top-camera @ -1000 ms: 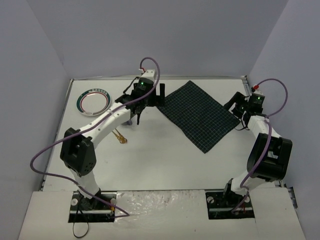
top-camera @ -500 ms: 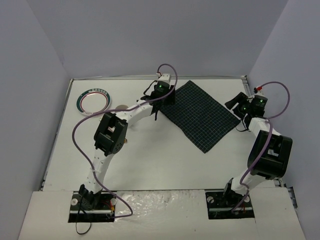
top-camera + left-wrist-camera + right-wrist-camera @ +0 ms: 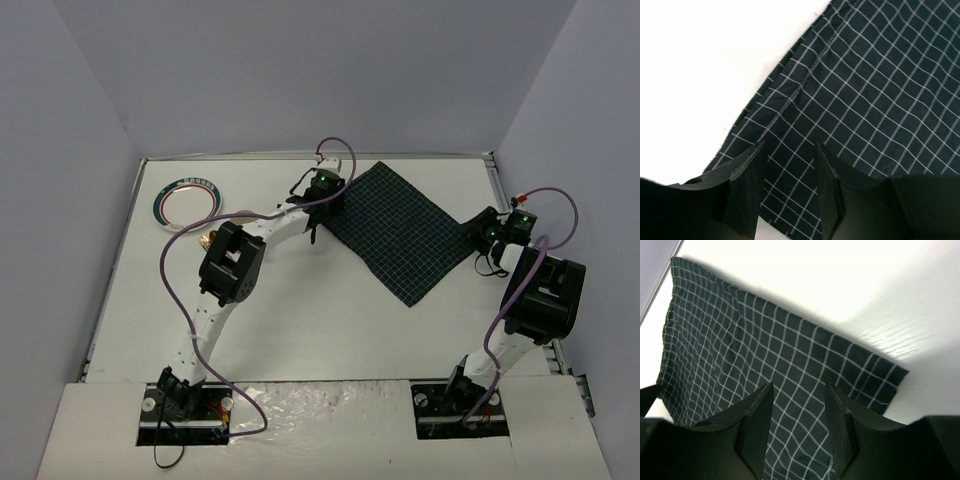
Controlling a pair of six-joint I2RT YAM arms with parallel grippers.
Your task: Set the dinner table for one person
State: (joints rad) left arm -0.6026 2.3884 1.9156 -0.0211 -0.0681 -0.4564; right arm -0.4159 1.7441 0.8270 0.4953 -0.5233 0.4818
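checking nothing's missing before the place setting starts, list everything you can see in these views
dinner table: one, white, under everything
checked cloth: one, dark green with pale lines, flat on the table, right of centre, turned corner-on
plate: one, white with green rim, far left of the table
small gold item: one, gold, by the left arm's elbow, too hidden to identify
left arm: one, white and black, reaching to the cloth's left corner
right arm: one, white and black, at the cloth's right corner
left gripper: one, black, jaws apart over the cloth
right gripper: one, black, jaws apart over the cloth
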